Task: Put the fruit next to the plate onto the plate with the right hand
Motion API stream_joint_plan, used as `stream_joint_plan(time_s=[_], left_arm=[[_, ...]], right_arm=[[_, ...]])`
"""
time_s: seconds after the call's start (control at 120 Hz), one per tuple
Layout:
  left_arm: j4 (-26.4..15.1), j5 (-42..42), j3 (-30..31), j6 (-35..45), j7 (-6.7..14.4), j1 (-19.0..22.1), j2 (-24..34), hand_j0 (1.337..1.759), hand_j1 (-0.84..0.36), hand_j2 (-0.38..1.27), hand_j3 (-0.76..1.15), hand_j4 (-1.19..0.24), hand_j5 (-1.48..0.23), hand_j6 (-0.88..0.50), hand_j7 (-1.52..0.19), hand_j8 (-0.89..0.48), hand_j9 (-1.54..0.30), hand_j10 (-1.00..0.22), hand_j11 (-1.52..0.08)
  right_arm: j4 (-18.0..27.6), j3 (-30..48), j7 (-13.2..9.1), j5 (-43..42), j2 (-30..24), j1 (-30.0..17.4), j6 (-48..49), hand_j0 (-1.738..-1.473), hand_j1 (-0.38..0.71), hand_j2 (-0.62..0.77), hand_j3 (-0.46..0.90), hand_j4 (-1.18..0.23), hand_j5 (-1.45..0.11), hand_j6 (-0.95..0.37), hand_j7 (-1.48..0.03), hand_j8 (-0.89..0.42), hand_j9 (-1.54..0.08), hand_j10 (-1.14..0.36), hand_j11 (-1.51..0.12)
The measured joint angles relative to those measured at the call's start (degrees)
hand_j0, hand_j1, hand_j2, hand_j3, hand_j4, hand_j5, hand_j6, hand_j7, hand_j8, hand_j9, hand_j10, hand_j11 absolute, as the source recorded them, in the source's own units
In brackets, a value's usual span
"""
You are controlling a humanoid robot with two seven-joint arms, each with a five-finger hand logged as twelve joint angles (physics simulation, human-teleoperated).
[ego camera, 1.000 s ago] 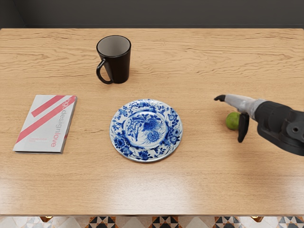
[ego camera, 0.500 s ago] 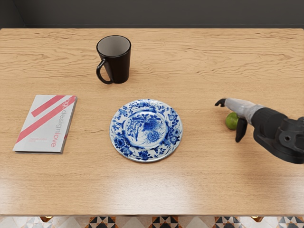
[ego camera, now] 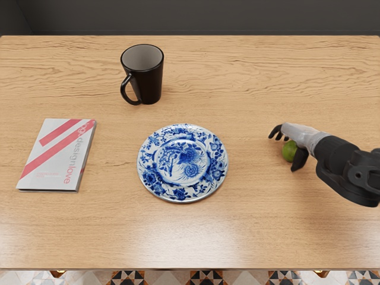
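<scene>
A small green lime (ego camera: 288,152) rests on the table, well to the right of the blue-and-white patterned plate (ego camera: 182,162). My right hand (ego camera: 285,146) reaches in from the right edge and cups the lime. Its fingers (ego camera: 275,132) curl down over the lime's top and left side. The thumb (ego camera: 297,160) presses in from the lower right. The hand hides the lime's right half. Nothing lies on the plate. The left arm is out of view.
A black mug (ego camera: 143,73) stands behind the plate, toward the back left. A white-and-red book (ego camera: 58,154) lies at the left. The wooden table (ego camera: 249,225) runs to the front edge at the bottom.
The right hand's fingers went from stretched out to curled around the lime, and the thumb drew in closer. The lime stayed in place.
</scene>
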Motion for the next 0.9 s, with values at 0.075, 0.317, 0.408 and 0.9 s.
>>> stream_joint_plan(time_s=[0.075,0.317,0.408,0.9], left_arm=[[0.0,0.0,0.0,0.0,0.0,0.0,0.0,1.658,0.34,0.00,0.00,-0.01,-0.01,-0.01,-0.01,-0.01,-0.01,-0.01,-0.01],[0.0,0.0,0.0,0.0,0.0,0.0,0.0,1.658,0.34,0.00,0.00,-0.01,-0.01,-0.01,-0.01,-0.01,-0.01,-0.01,-0.01],[0.0,0.0,0.0,0.0,0.0,0.0,0.0,1.658,0.34,0.00,0.00,-0.01,-0.01,-0.01,-0.01,-0.01,-0.01,-0.01,-0.01],[0.0,0.0,0.0,0.0,0.0,0.0,0.0,1.658,0.34,0.00,0.00,-0.01,-0.01,-0.01,-0.01,-0.01,-0.01,-0.01,-0.01]], right_arm=[[0.0,0.0,0.0,0.0,-0.1,-0.2,-0.1,-1.658,0.07,-0.07,0.00,-0.36,-0.46,-0.36,-0.46,-0.36,-0.46,-0.36,-0.46],[0.0,0.1,0.0,0.0,-0.2,-1.0,-0.2,-1.658,0.13,-0.08,0.00,-0.41,-0.52,-0.41,-0.52,-0.39,-0.53,-0.41,-0.53],[0.0,0.2,0.0,0.1,-0.2,-1.1,-0.3,-1.658,0.20,-0.09,0.00,-0.47,-0.59,-0.47,-0.60,-0.43,-0.60,-0.47,-0.60],[-0.3,3.3,-0.1,1.2,-0.1,-0.9,0.1,-1.643,0.21,0.01,0.00,-0.76,-1.08,-0.67,-1.03,-0.35,-1.07,-0.40,-1.09]])
